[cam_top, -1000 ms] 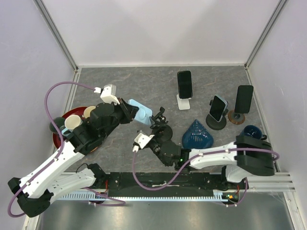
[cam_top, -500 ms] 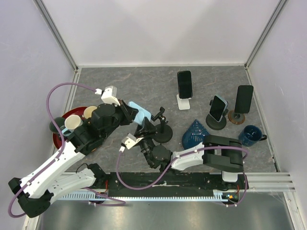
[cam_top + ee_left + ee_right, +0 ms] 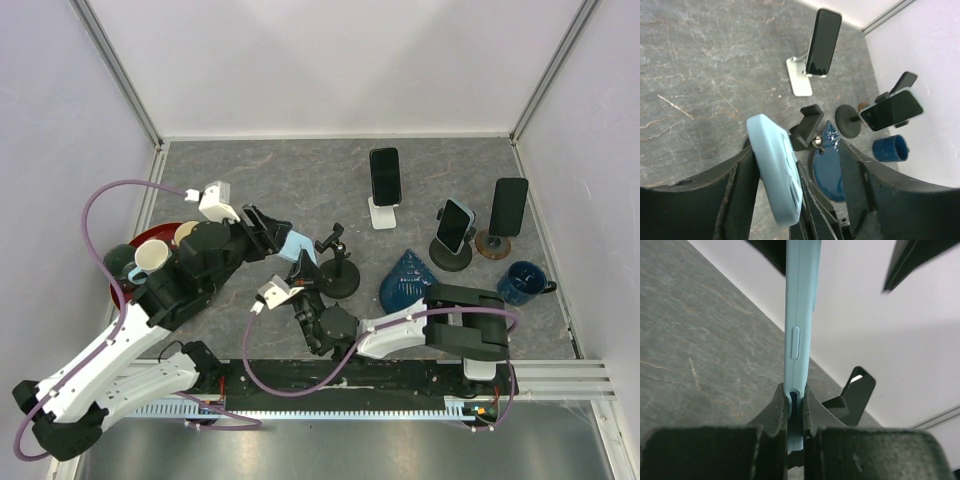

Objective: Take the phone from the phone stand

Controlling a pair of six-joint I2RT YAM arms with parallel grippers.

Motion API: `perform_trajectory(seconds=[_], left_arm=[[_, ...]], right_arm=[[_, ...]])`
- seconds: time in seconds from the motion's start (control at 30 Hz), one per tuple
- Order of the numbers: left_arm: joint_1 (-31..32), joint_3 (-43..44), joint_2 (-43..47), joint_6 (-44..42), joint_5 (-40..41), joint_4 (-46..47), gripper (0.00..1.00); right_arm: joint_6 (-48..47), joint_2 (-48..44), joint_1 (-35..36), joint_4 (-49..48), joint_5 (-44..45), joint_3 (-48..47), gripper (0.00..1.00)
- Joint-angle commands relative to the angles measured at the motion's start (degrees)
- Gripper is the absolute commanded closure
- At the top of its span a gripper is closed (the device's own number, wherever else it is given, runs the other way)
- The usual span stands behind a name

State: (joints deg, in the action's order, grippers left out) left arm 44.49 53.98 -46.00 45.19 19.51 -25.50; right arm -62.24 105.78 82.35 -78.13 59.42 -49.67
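Phone (image 3: 799,325) clear of its stand (image 3: 341,272), clamped in the right gripper (image 3: 795,401).
It stands edge-on, its long axis rising straight out from those fingertips, which pinch its lower end. The left gripper (image 3: 801,155) is spread apart, one finger touching the phone; it is best drawn off straight, without dragging the phone.

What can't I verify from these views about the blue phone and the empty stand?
- Light blue phone screen: edge-on in right wrist view, back only in left wrist view.
- Black stand base: left wrist view, mostly behind the phone.
- Right gripper tips: top view, lost among dark wrist parts.
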Motion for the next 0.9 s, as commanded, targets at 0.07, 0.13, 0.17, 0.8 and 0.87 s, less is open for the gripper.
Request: perform_trajectory(seconds=[0.07,0.13,0.17,0.8,0.87], left_arm=[[0.25,4.29,4.60,-13.97,5.53,8.88,0.18],[0.33,4.38,6.00,-21.23,8.25,12.21,0.16],[0.25,4.56,6.44,-23.81,9.14,13.70,0.16],[-0.10,-3.26,12.86,-49.32,16.70,24.88,0.09],[-0.46,-4.40,13.48,-49.58,17.05,25.23,0.09]], right_arm=[[24.48,-11.18,0.71,19.85,-4.20,0.72,1.00],[37.84,-13.22,0.19,29.91,-7.46,-1.20,1.00],[41.63,-14.62,-0.69,38.40,-11.91,-1.91,1.00],[99.40,-10.42,-10.01,55.80,-50.01,-10.26,1.00],[104.22,-8.23,-10.54,55.80,-49.84,-10.97,1.00]])
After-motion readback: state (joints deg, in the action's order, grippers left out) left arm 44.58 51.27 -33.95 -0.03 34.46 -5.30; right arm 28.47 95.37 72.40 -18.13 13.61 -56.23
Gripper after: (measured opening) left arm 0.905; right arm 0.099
